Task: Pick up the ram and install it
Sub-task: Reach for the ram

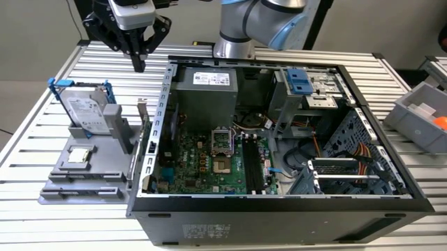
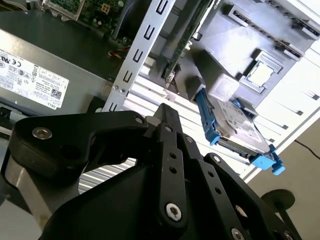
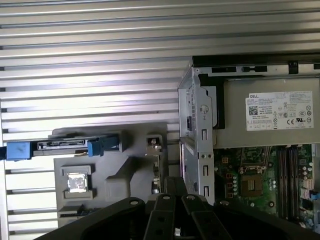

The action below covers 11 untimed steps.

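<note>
The ram (image 1: pixel 143 119) stands on edge in the grey holder (image 1: pixel 84 183) in the exterior view, in the slots at the front of the holder. I see the gripper (image 1: pixel 140 64) hanging well above it, over the slatted table (image 1: pixel 42 225) behind the holder, its fingers pointing down and clenched together with nothing between them. On the same holder, a hard drive in a blue frame (image 1: pixel 87 110) stands upright toward the exterior view's left, and a small silver processor chip (image 1: pixel 79 155) lies flat in front of it. Inside the case I can make out the green motherboard (image 1: pixel 202 162) and the grey power supply (image 1: pixel 206 97). In the second wrist view, the gripper (image 2: pixel 167 110) is pressed closed in the foreground; beyond it the ram (image 2: pixel 187 35) shows in the long slots at the top right, with the hard drive (image 2: pixel 235 122) and the processor chip (image 2: pixel 260 75) nearer. In the first wrist view, I look straight down: the ram (image 3: pixel 156 165) appears edge-on as a narrow line in the holder (image 3: pixel 110 165), just below the processor chip, and the gripper (image 3: pixel 172 182) is empty.
</note>
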Motion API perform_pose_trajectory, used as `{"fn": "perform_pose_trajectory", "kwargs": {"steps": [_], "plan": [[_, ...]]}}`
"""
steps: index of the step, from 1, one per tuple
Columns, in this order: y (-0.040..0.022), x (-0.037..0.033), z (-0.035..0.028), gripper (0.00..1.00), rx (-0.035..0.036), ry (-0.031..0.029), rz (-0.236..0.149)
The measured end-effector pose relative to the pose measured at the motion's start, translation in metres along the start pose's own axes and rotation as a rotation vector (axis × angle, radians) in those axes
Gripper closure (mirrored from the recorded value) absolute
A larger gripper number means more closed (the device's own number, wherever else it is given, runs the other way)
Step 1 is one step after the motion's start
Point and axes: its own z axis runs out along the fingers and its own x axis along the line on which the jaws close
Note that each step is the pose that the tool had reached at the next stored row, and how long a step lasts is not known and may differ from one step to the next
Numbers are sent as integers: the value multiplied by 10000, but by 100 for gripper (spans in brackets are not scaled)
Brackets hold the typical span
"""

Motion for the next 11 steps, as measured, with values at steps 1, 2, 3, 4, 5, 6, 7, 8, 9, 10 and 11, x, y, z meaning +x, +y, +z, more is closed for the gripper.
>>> {"fn": "perform_pose_trajectory", "kwargs": {"steps": [1, 2, 3, 4, 5, 6, 7, 8, 9, 10, 11], "plan": [[0, 5, 0, 100, 0, 2, 0], [-1, 10, 1, 100, 0, 3, 0], [-2, 16, 0, 100, 0, 5, 1], [-2, 21, 0, 100, 1, 6, 0], [-2, 29, 0, 100, 0, 7, 0], [-3, 37, 1, 100, -1, 6, 0], [-3, 46, 1, 100, 0, 7, 1], [-4, 57, 0, 100, 1, 8, 0], [-5, 67, 0, 100, 0, 7, 0], [-6, 78, 0, 100, 1, 7, 1], [-6, 87, 0, 100, 0, 7, 1]]}}
